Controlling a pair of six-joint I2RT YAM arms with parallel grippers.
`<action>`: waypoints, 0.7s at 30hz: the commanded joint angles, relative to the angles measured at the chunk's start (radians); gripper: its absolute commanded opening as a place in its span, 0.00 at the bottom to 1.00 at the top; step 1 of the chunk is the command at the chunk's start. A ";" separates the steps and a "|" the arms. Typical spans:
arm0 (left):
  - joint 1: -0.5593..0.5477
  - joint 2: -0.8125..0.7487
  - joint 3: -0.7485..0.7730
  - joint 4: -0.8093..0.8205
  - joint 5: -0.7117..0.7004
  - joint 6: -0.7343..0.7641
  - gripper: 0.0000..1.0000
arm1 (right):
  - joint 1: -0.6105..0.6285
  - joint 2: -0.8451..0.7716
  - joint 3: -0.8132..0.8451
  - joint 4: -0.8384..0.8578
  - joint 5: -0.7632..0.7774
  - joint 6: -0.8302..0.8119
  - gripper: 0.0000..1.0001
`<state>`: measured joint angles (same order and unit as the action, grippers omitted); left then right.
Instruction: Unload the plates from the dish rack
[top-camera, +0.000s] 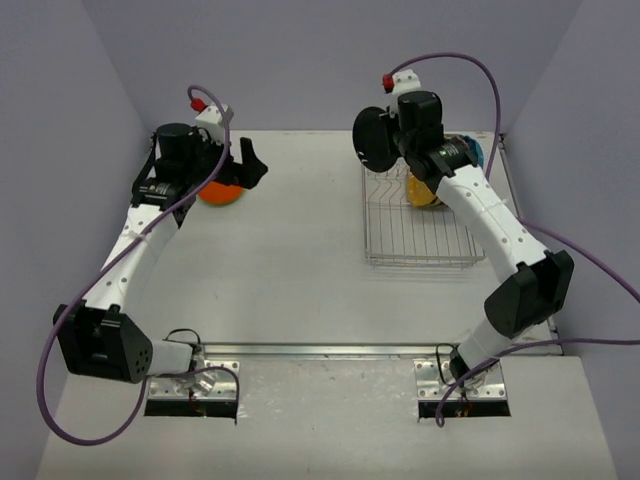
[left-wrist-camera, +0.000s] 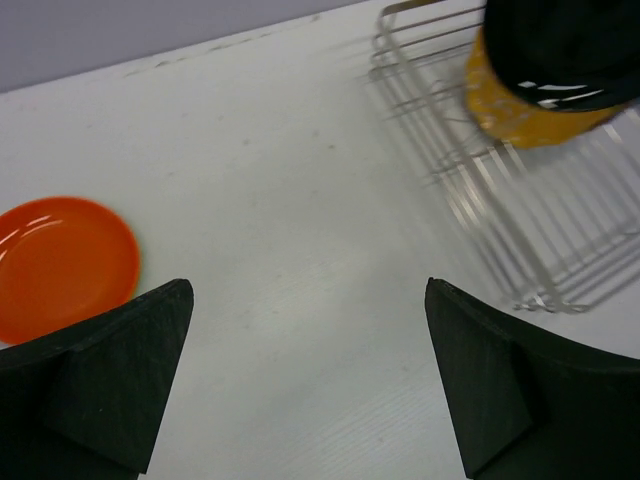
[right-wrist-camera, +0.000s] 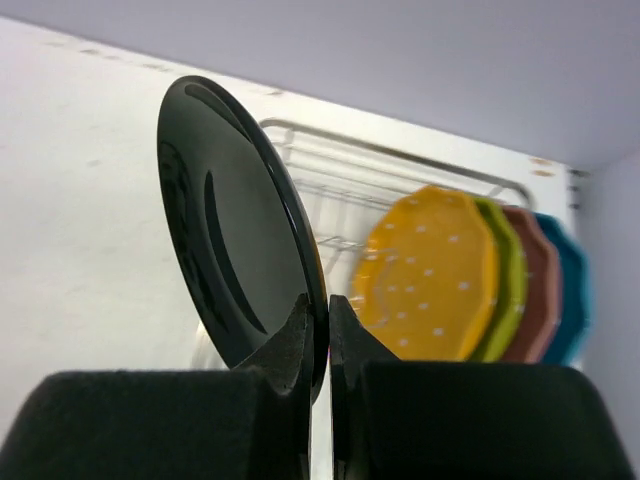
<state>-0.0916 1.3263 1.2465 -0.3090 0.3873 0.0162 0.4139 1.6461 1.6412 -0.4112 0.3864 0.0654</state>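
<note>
1. Jaws of the right gripper (right-wrist-camera: 318, 312) are pressed together on the right-hand rim of the black plate (right-wrist-camera: 235, 230), one finger on each face. The plate stands on edge, close to upright.
2. The left gripper (left-wrist-camera: 308, 290) has its jaws spread wide, and only the bare white table (left-wrist-camera: 300, 150) shows in the gap between them.
3. Read the table from above as a clock face, with the arm bases at 6 o'clock. The dish rack (top-camera: 420, 240) then sits at about 2 o'clock, and the black plate is held up over the rack's own 11 o'clock corner. Its bottom edge is clear of the wire.
4. Four more plates stand on edge in the slots at the far end of the rack, toward its 1 o'clock corner, packed face to face. Seen from the right wrist, the dotted yellow plate (right-wrist-camera: 430, 275) is in front. Behind it come the lime green plate (right-wrist-camera: 505, 275), the pink plate (right-wrist-camera: 535, 285) and the teal blue plate (right-wrist-camera: 572, 290).
5. The orange plate (top-camera: 218, 192) lies flat on the table at about 10 o'clock, well apart from the rack. It is just beside the left gripper, which hangs above its 1 o'clock edge and partly covers it in the top view
</note>
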 joint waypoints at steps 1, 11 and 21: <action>0.006 -0.077 -0.037 0.135 0.405 -0.137 0.96 | -0.006 -0.097 -0.062 -0.062 -0.542 0.148 0.00; -0.019 0.009 -0.066 0.123 0.533 -0.214 0.74 | 0.013 -0.116 -0.149 -0.028 -0.947 0.259 0.00; -0.064 0.073 -0.055 0.031 0.523 -0.134 0.51 | 0.025 -0.114 -0.167 -0.020 -0.954 0.267 0.00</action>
<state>-0.1371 1.3858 1.1763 -0.2645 0.8797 -0.1615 0.4317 1.5604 1.4670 -0.4950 -0.5217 0.3087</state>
